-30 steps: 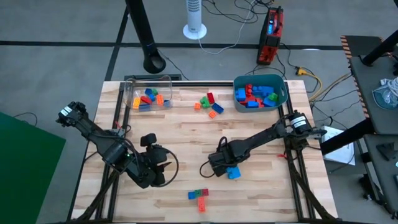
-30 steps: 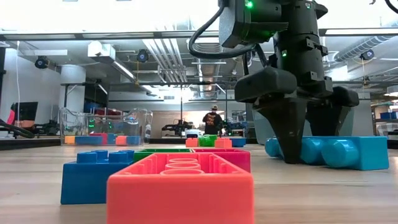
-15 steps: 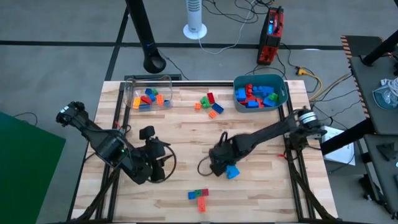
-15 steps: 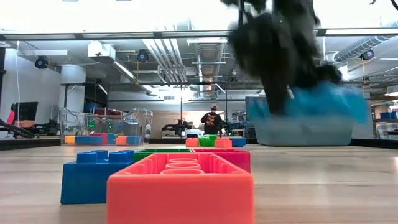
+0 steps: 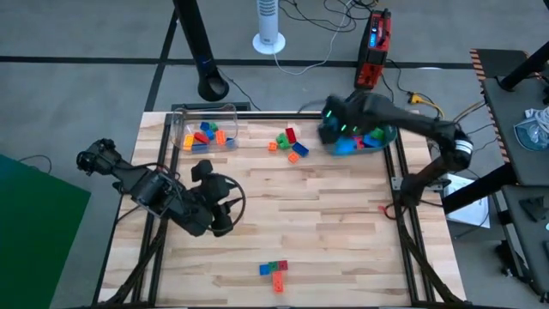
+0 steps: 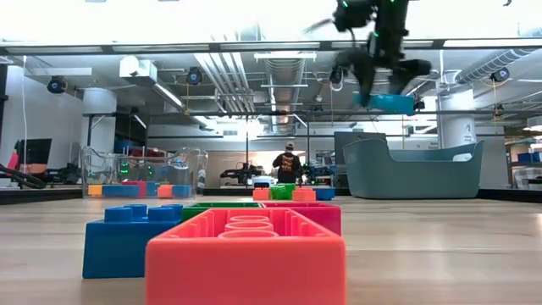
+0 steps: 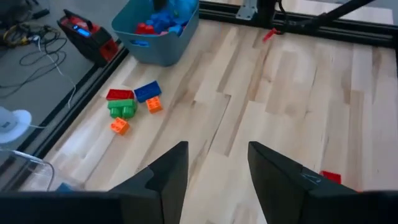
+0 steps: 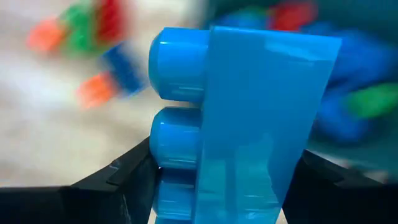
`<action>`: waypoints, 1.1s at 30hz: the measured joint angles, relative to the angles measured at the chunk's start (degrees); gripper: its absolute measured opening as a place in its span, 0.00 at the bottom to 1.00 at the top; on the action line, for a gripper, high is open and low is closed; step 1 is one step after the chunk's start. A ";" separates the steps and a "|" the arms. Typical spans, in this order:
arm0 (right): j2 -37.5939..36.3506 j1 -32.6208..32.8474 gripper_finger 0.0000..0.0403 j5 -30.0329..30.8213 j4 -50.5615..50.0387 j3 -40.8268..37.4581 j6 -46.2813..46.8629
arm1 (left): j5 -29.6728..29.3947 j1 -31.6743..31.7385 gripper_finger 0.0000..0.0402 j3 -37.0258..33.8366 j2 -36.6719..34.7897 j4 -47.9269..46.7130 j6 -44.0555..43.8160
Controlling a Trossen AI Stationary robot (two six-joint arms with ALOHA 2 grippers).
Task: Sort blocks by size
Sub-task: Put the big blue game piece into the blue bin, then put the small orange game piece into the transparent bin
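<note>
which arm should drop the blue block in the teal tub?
Right. Its gripper already holds the blue block above the teal tub. The left gripper is open and empty, over the table's left side.

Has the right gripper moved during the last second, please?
Yes. The right gripper, clamped on a blue block, went from mid-table to the near rim of the teal tub.

Right arm stretched across toward the far right corner, raised well above the bench; right gripper point(image 5: 343, 137) clamped on a light blue block point(image 8: 242, 118), fingers on either side. Left arm bent low over the left half of the bench, left gripper point(image 7: 214, 168) fingers parted, holding nothing.
</note>
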 joint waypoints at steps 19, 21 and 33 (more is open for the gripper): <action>1.03 -15.11 0.93 0.84 2.02 4.48 -16.18 | 8.74 11.94 0.38 0.00 0.00 0.22 -6.78; -0.68 -12.00 0.92 -1.55 4.89 4.33 -16.78 | 10.94 14.01 0.38 0.00 0.07 0.20 -6.78; -5.60 7.08 0.92 -3.53 10.89 4.13 -13.67 | 20.58 27.07 0.38 0.00 3.64 6.08 5.38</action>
